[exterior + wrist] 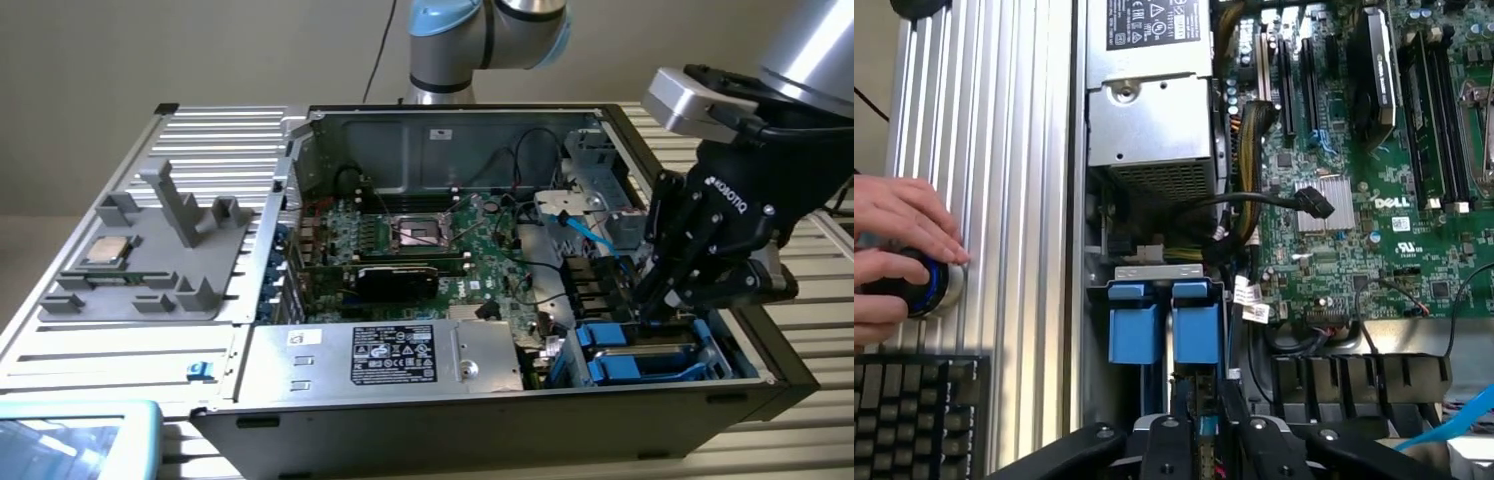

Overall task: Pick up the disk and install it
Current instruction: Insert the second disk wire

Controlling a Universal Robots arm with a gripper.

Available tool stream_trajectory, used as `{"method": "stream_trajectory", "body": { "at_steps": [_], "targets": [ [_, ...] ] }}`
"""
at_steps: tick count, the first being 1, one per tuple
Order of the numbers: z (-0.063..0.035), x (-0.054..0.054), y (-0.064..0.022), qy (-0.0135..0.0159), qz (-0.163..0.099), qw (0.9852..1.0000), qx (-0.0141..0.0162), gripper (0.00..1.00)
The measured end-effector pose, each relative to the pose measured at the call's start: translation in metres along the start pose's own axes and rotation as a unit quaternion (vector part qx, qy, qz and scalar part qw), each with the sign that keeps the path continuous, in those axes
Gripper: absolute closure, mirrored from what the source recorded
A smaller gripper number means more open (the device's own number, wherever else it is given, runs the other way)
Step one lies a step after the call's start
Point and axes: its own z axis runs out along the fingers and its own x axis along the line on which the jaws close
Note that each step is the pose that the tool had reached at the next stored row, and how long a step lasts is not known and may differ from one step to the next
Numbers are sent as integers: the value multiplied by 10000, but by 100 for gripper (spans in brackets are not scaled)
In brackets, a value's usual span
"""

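The open computer case [400, 400] lies on its side on the slatted metal bench [160, 350]. Its interior is bounded by a rear wall at the far side, a black front edge nearest the camera, and a black side wall at the exterior view's right.

The drive bay occupies the near corner at the exterior view's right, a narrow well between the silver power supply box [387, 355] and the case's side wall. Cables and a light blue data lead [587, 235] crowd the space just behind the bay. The motherboard [427, 250] fills the middle of the case; the room above it is open.

The disk [1199, 335], in its blue carrier bracket, sits in the bay beside a second blue carrier [1132, 332]. Both stand just beside each other with their blue tabs level.

The arm reaches over the case's corner from the exterior view's right, wrist tilted downward. The gripper [663, 312] points steeply into the bay, its black fingers [1172, 440] directly above the blue carriers. The jaws stand slightly apart with the edge of a blue carrier between them; whether they grip it cannot be told.

On the bench at the exterior view's left, a grey fixture [147, 260] holds a CPU chip [104, 250]. In the wrist view a person's hand [899, 245] rests on a round knob [926, 285] near a keyboard [919, 410].
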Motion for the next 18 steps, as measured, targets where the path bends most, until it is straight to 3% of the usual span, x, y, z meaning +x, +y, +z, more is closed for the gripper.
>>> {"method": "stream_trajectory", "body": {
  "at_steps": [3,8,18],
  "targets": [
    [-95,3,-6,35,6,10000,2,76],
    [-176,-14,-41,69,13,10000,3,76],
    [-189,-26,-67,72,9,10000,0,76]
  ]
}}
